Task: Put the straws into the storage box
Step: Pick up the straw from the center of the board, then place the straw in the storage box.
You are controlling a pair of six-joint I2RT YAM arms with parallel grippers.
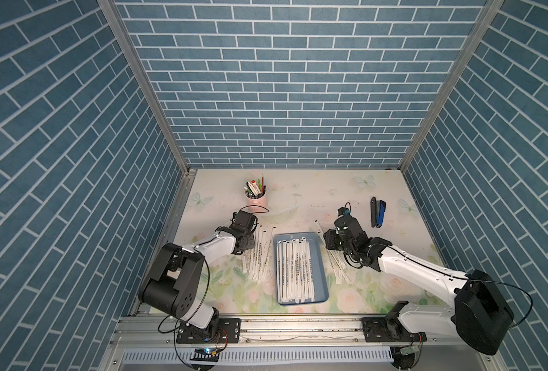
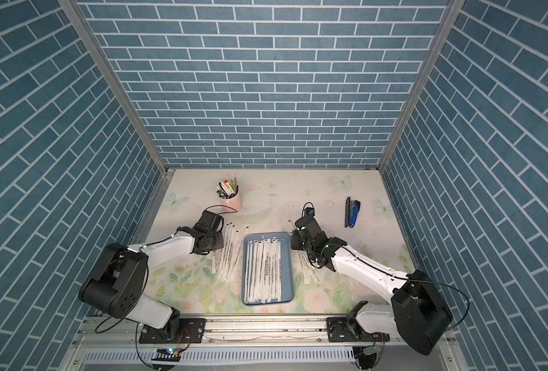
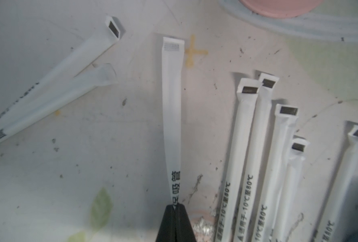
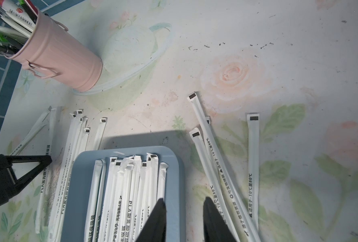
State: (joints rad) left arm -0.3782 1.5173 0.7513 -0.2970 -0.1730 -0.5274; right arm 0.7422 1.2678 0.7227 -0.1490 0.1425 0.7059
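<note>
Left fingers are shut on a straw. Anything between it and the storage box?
Only loose straws lie on the table between the left gripper and the storage box; the held straw should pass over them and the low rim. The right gripper hangs open at the box's opposite edge.

Robot test booth, brick-print walls [image 1: 282, 80] (aluminium frame [image 1: 146, 86]), floral tabletop [image 1: 314, 199]

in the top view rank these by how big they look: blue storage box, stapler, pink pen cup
1. storage box: clearly the largest.
2. stapler and pink cup: about alike. The stapler is longer and narrower, so I leave them unranked.
</note>
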